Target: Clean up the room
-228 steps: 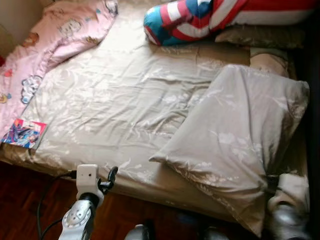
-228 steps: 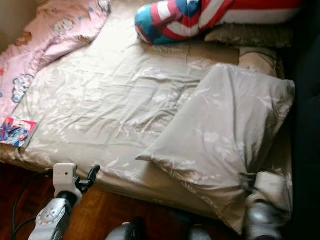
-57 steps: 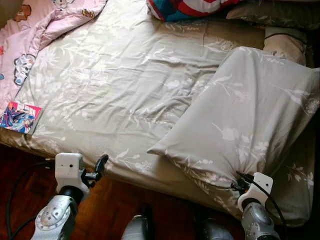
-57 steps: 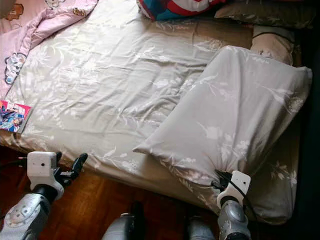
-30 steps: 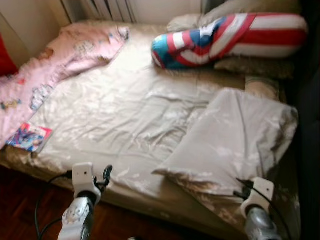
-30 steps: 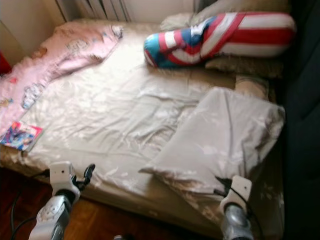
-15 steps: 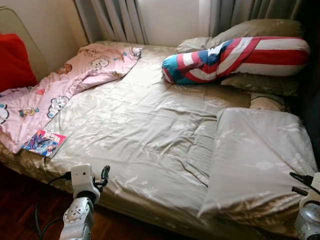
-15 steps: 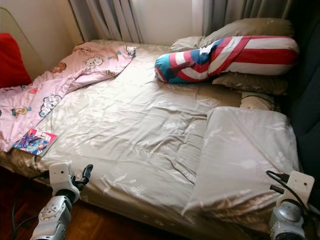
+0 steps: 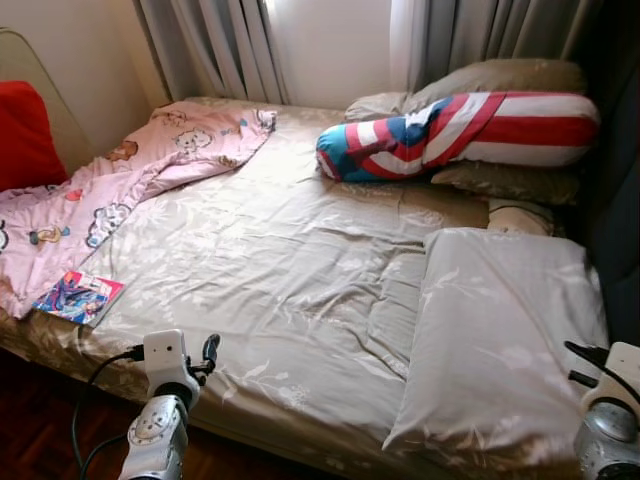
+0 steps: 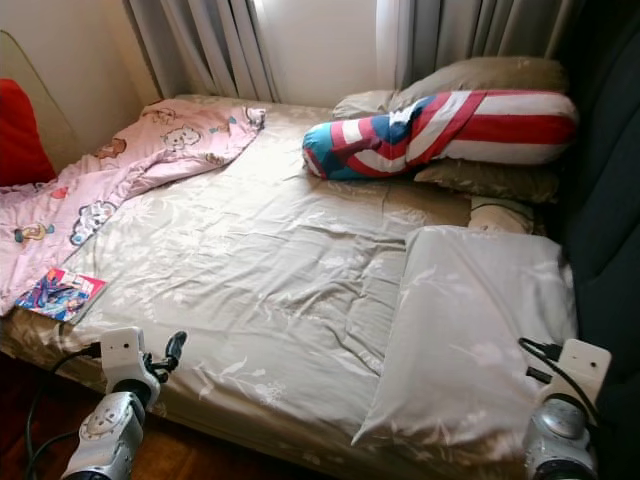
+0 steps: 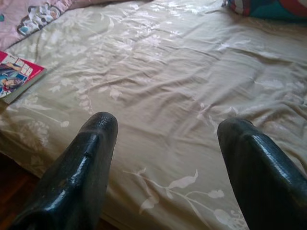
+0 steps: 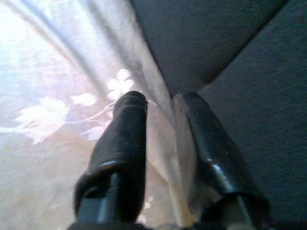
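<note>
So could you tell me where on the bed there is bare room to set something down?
The widest free patch is the bare sheet, bordered by the pink blanket, the magazine and the grey pillow. The head end is crowded with the striped bolster and beige pillows.

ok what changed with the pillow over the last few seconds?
The right hand, still pinching the pillow by its edge, swung it from a diagonal slant to lie straight along the bed's right side. The left hand stayed open at the bed's edge; the magazine stayed put.
</note>
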